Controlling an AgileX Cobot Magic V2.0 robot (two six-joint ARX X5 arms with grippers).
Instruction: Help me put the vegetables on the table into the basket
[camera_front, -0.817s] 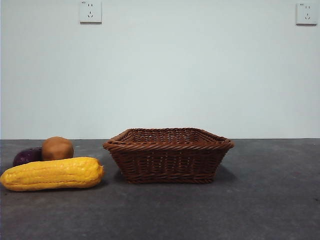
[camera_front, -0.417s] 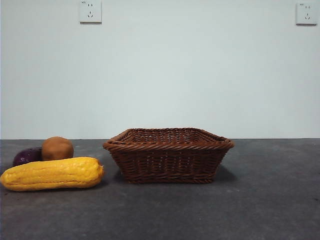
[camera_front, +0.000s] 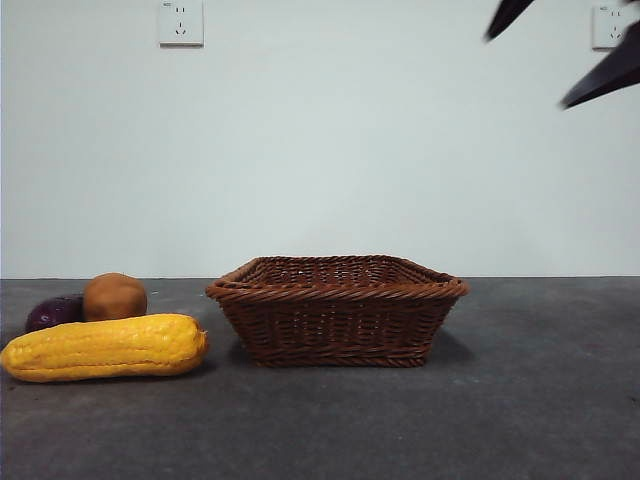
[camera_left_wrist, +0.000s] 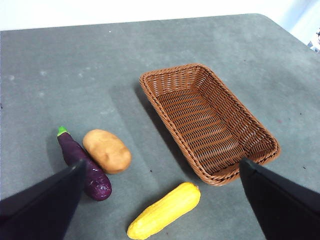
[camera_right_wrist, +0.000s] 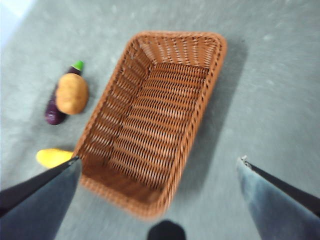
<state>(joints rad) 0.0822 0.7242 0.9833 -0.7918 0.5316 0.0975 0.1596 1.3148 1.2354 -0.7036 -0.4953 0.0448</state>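
Note:
The yellow corn cob (camera_front: 105, 347) lies on the table (camera_front: 400, 420) at the front left. Behind it sit the orange-brown potato (camera_front: 115, 296) and the dark purple eggplant (camera_front: 53, 312). The brown wicker basket (camera_front: 337, 310) stands in the middle with nothing in it. My right gripper (camera_right_wrist: 160, 159) is open, high above the basket (camera_right_wrist: 150, 115); its two black tips show at the front view's top right (camera_front: 526, 70). My left gripper (camera_left_wrist: 161, 164) hangs open high over the table, looking down on the corn (camera_left_wrist: 164, 210), potato (camera_left_wrist: 107, 150), eggplant (camera_left_wrist: 82, 164) and basket (camera_left_wrist: 207, 120).
The table runs bare to the right of the basket and in front of it. A white wall with two sockets (camera_front: 181, 22) closes the back. The table's rounded far corner (camera_left_wrist: 265, 17) shows in the left wrist view.
Two black jaw tips have come into the front view at the top right, where nothing showed before. The vegetables and the basket have not moved.

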